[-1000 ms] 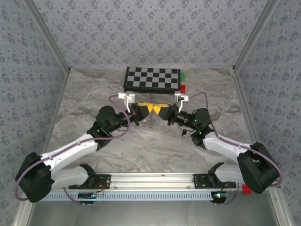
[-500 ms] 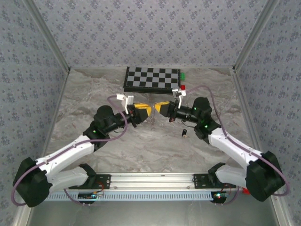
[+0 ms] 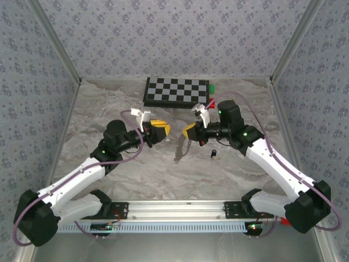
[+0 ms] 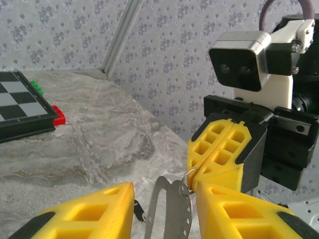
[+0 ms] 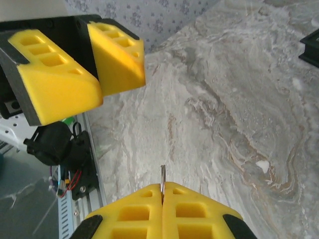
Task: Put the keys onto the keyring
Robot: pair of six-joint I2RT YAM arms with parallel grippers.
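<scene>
The right tool [image 3: 189,131] is clenched on the top end of the keyring [image 3: 180,150], which hangs down from it above the middle of the counter [image 3: 109,109], tilted toward the near left. The left tool [image 3: 160,130] is just to its left with its fingers parted and nothing gripped.

From above the keyring is a broad dark-grey shape. The left wrist view shows more: the keyring [image 4: 172,209] looks like a flat silvery strip with a row of small holes, hung from a small wire loop pinched at the tip of the right tool [image 4: 202,167]. Its lower part hangs beyond the fingertips of the left tool [image 4: 164,221], clear of them.

The right wrist view shows the keyring [image 5: 162,180] as a thin metal edge standing out of the seam of the right tool [image 5: 162,191]. It also shows the left tool [image 5: 99,79] opposite, its two yellow blocks apart.

The key [image 3: 214,154] lies on the counter near the right tool, to the right of the keyring and not touching it. A chessboard [image 3: 176,90] sits at the far side, with a green block [image 3: 211,87] and a red block [image 3: 211,101] at its right edge.
</scene>
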